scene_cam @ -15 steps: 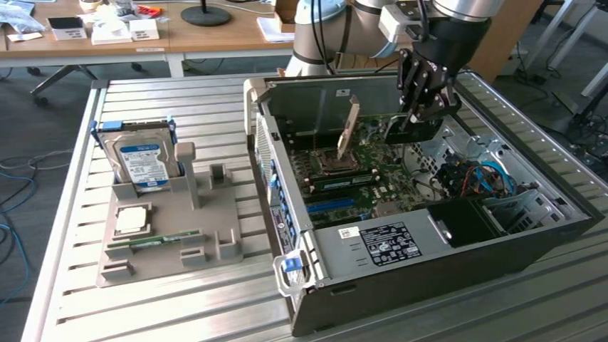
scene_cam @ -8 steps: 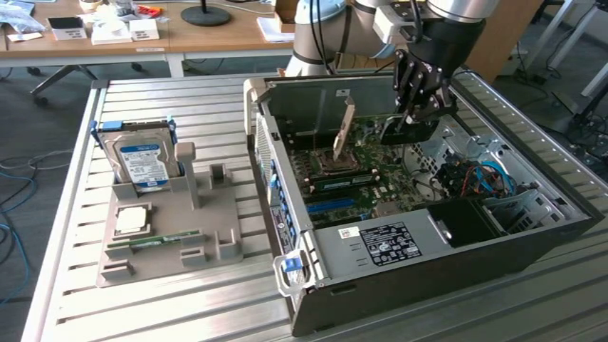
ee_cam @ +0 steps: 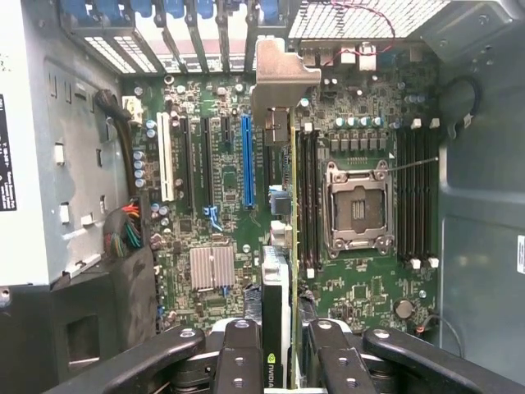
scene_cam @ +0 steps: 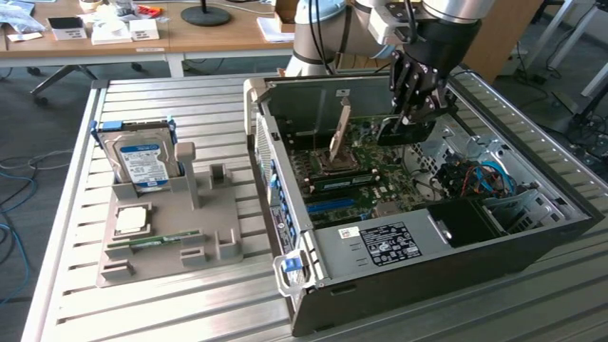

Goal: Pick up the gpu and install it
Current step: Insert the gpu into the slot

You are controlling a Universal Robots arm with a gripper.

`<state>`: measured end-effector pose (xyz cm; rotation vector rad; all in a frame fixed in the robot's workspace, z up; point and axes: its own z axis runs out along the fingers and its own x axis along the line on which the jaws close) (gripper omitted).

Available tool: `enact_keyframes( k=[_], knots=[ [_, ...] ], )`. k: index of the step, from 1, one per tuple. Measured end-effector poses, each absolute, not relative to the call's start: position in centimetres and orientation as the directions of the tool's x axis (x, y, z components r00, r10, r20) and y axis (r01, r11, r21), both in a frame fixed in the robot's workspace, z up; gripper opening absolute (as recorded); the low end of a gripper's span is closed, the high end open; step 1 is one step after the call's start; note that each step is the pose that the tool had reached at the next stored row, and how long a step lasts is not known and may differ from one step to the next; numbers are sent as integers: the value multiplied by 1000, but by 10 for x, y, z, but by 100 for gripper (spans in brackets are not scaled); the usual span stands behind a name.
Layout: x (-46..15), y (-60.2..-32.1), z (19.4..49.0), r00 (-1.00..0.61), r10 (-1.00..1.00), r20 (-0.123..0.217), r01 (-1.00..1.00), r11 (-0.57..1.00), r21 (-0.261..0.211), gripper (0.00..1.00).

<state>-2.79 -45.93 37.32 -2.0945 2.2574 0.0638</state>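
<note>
I am gripping the gpu (ee_cam: 276, 304) between my fingers (ee_cam: 242, 353). My gripper (ee_cam: 283, 355) is standing mostly closed, pressing on both faces of the card. The card is sitting edge-on inside the computer case (scene_cam: 532, 242), with its silvery bracket (ee_cam: 284, 78) pointing toward the case's slotted rear wall.

In the exterior view the gpu (scene_cam: 401, 132) is hanging under my gripper (scene_cam: 418, 114), low over the motherboard (scene_cam: 380, 182) in the case's far half. I cannot tell whether its lower edge is touching the board. Seen from my wrist, the card is lying between the blue slot (ee_cam: 247, 160) and the CPU socket (ee_cam: 357, 205).

Outside the case, toward the exterior view's left, a grey holder (scene_cam: 218, 221) is carrying an upright hard drive (scene_cam: 141, 160) and a flat green memory stick (scene_cam: 152, 242). Case and holder are both resting on a ribbed aluminium table (scene_cam: 190, 313).

Beyond the case, a wooden desk (scene_cam: 190, 35) with small boxes is standing on dark grey carpet (scene_cam: 38, 107), and blue cables (scene_cam: 14, 171) are trailing across that floor.
</note>
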Motion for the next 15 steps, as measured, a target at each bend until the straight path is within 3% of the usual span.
enact_keyframes(
  k=[15],
  knots=[
    [-30, -459, 370, -74, -995, -73, -997, 75, -11, 27]
  ],
)
